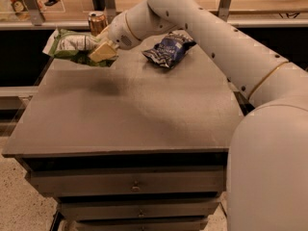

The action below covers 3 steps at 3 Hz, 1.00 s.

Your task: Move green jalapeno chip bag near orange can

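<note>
Fingers (102,52): mine, in the upper left of the frame, over the far left corner of the worktop (134,114), clamped on the green chip bag (70,44).
Green chip bag: in my grip, held off the worktop with its shadow on the surface below; it sticks out to the left.
Orange can (96,21): upright at the far edge, just above the bag in the frame; whether they touch, I cannot tell.
Blue chip bag (167,48): lying on the worktop, upper middle, right of my fingers.
</note>
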Available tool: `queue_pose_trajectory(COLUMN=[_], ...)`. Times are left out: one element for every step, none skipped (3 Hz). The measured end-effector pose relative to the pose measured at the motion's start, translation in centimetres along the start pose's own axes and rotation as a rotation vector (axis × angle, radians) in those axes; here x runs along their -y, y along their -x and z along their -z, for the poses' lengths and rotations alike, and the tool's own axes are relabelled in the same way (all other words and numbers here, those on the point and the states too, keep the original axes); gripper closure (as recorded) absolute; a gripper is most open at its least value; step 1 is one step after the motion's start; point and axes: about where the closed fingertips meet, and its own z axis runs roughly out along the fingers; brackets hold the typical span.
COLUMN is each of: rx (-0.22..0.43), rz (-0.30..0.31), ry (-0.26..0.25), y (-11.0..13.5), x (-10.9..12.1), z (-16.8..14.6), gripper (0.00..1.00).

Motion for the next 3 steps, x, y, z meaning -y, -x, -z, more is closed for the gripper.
queue_pose_trajectory(rx=[-0.029, -0.046, -0.043], rz=[0.025, 0.050, 0.063], ry=[-0.022, -0.038, -0.040], y=[-0.3, -1.2, -2.5], x=[1.6, 3.6, 5.3], z=[1.2, 2.8, 4.4], gripper=[1.00, 1.00, 1.00])
